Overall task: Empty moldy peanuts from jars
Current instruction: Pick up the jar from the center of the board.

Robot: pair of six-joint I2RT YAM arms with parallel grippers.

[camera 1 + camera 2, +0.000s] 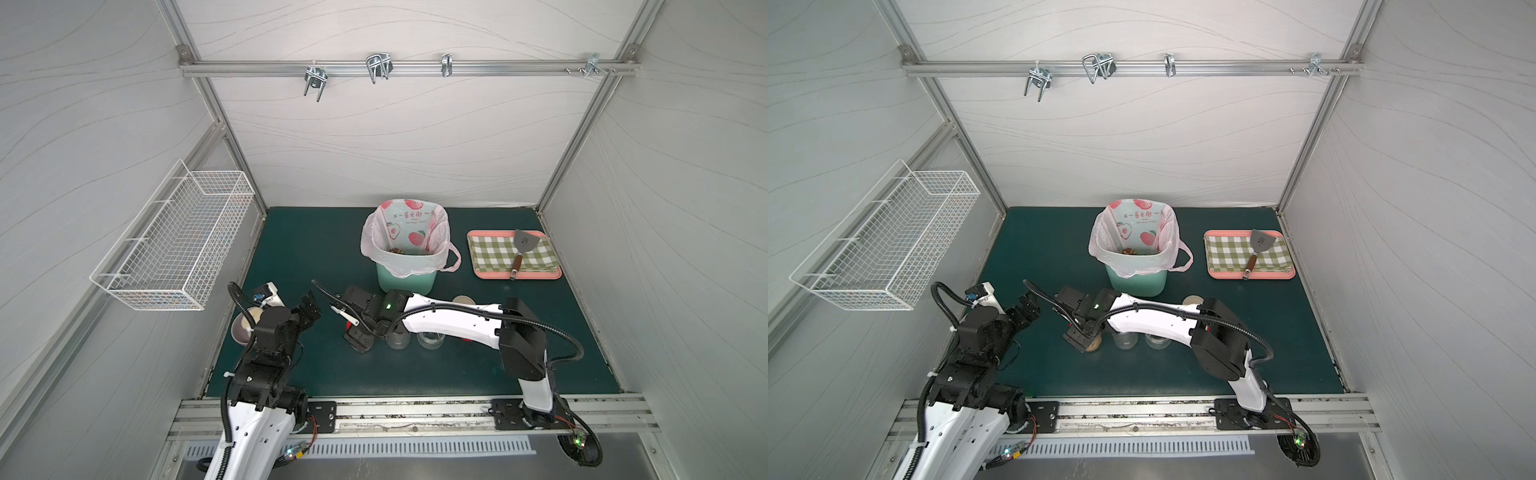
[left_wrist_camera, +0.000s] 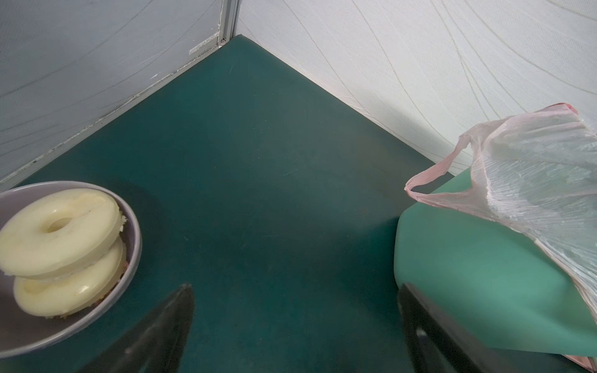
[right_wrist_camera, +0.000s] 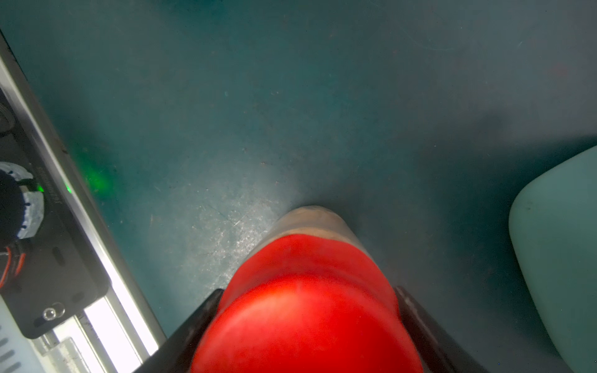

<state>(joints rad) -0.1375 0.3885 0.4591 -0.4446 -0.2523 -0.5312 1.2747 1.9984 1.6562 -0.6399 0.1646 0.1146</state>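
Starting nearest you, your right gripper (image 3: 307,290) straddled the red-lidded jar (image 3: 310,323) of moldy peanuts (image 1: 1094,344), grip unclear; two lidless jars (image 1: 398,338) stood just beside, under that arm. Your left gripper (image 2: 294,287) gaped wide, empty, between donut bowl (image 2: 129,245) and bin (image 2: 468,274) farther back.

Two pale donuts (image 2: 61,239) stacked in a greyish bowl (image 2: 135,239), and a mint-green bin (image 2: 484,284) with a crinkly pink bag (image 2: 533,168), well apart on the dark green mat (image 2: 258,161). The left gripper (image 2: 294,290) hangs over the stretch between them, jaws spread wide.
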